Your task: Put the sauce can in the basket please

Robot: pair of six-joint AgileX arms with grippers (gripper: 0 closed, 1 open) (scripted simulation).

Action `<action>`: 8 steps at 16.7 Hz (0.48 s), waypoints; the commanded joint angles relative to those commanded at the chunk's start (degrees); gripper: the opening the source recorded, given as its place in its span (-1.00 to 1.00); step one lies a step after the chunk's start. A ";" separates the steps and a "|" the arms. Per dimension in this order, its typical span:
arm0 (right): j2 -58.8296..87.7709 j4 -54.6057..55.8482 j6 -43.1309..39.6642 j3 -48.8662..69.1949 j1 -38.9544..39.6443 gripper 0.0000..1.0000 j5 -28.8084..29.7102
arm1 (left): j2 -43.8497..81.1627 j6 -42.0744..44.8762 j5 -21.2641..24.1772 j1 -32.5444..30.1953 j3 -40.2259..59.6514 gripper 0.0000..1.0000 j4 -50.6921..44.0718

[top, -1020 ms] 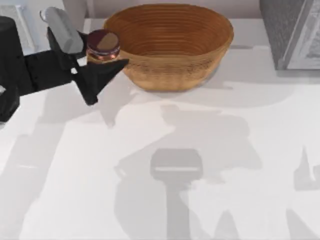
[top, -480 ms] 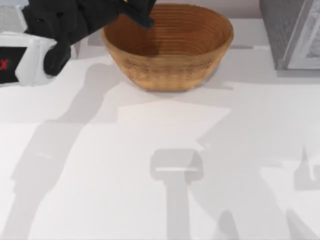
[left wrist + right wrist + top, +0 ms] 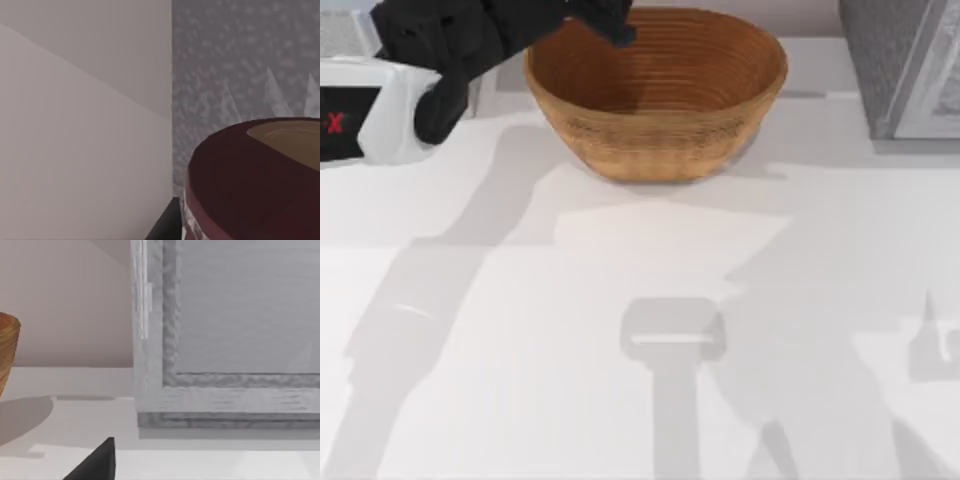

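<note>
The basket [image 3: 660,95] is a large golden-brown wicker bowl at the table's back middle. My left arm reaches in from the back left, high above the table, and its gripper [image 3: 603,16] hangs over the basket's back-left rim. From above, the arm hides the sauce can. In the left wrist view the sauce can [image 3: 250,185] sits very close, showing its maroon and tan top, with a dark finger [image 3: 166,226] beside it. The left gripper is shut on the can. The right wrist view shows the basket's edge [image 3: 7,352] and one dark fingertip [image 3: 95,464] of the right gripper.
A grey textured box [image 3: 905,65] stands at the table's back right, right of the basket, and appears close up in the right wrist view [image 3: 225,330]. The white table [image 3: 650,330] stretches forward of the basket, crossed by arm shadows.
The left gripper has lifted the sauce can from the table left of the basket and carried it up over the basket's back-left rim. In the last half second it edged slightly right.
</note>
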 joint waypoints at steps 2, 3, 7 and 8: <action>0.00 0.00 0.00 0.00 0.00 1.00 0.00 | 1.61 -0.13 -0.40 -0.46 1.67 -1.00 -0.06; 0.00 0.00 0.00 0.00 0.00 1.00 0.00 | 2.67 -0.27 -0.69 -0.62 2.50 -1.00 -0.21; 0.00 0.00 0.00 0.00 0.00 1.00 0.00 | 7.03 -0.58 -1.82 -1.46 6.07 -1.00 -0.78; 0.00 0.00 0.00 0.00 0.00 1.00 0.00 | 7.98 -0.54 -2.09 -1.76 7.14 -1.00 -0.84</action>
